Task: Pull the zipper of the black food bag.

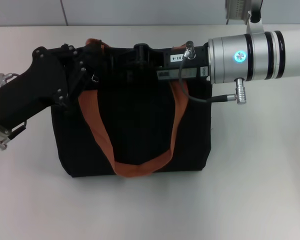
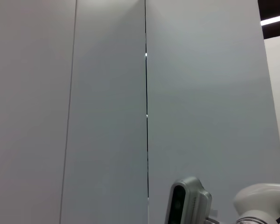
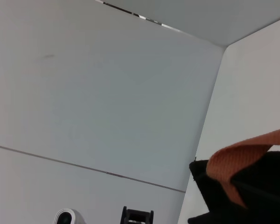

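Observation:
The black food bag (image 1: 135,130) stands in the middle of the white table, with an orange-brown strap (image 1: 140,167) hanging down its front. A small silver zipper pull (image 1: 94,77) shows at the bag's upper left, just by my left gripper (image 1: 79,67). That gripper reaches in from the left and sits against the bag's top left corner. My right gripper (image 1: 141,52) reaches in from the right along the bag's top edge, near its middle. The right wrist view shows a strap (image 3: 240,163) and a black corner of the bag (image 3: 270,191).
The white table (image 1: 260,190) extends around the bag on all sides. A grey cable and plug (image 1: 237,95) hang off my right wrist over the bag's right side. The left wrist view shows a grey wall, a camera housing (image 2: 186,201) and a white part of a robot arm.

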Action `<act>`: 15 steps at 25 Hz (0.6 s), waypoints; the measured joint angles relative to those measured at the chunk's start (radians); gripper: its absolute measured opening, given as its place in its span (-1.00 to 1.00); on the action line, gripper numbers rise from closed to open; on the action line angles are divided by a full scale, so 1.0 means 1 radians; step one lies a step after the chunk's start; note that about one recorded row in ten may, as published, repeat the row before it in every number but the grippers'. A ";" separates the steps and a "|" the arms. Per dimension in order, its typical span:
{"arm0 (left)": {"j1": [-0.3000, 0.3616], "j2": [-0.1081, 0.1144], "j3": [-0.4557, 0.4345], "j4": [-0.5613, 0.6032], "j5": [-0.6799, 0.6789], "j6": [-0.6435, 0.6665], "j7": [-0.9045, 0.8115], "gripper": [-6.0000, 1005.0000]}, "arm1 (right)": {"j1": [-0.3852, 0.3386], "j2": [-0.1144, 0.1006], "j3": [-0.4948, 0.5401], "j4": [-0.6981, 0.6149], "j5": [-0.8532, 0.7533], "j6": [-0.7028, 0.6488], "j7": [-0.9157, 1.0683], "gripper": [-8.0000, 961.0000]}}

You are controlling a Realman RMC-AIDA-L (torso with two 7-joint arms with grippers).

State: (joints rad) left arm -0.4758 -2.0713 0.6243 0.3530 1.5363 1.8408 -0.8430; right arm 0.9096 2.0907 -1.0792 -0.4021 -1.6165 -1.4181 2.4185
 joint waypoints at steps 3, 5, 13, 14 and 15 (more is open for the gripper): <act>-0.006 0.000 0.000 -0.006 0.000 0.000 0.000 -0.85 | 0.002 0.000 -0.001 -0.001 0.000 0.001 -0.006 -0.34; -0.010 0.000 0.000 -0.013 -0.001 0.000 0.000 -0.84 | 0.005 0.000 -0.002 0.000 0.000 0.005 -0.011 -0.34; -0.023 0.001 -0.008 -0.030 -0.003 0.000 0.000 -0.84 | 0.004 0.000 -0.002 0.001 0.008 0.018 -0.022 -0.34; -0.021 0.002 -0.013 -0.030 -0.003 0.000 0.000 -0.84 | 0.003 0.000 -0.002 0.001 0.008 0.020 -0.022 -0.34; -0.020 0.002 -0.016 -0.030 -0.003 0.001 0.000 -0.84 | 0.001 0.000 -0.003 0.000 0.008 0.021 -0.022 -0.34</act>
State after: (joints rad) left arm -0.4958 -2.0691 0.6078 0.3229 1.5335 1.8415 -0.8434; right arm 0.9111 2.0911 -1.0817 -0.4017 -1.6089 -1.3969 2.3965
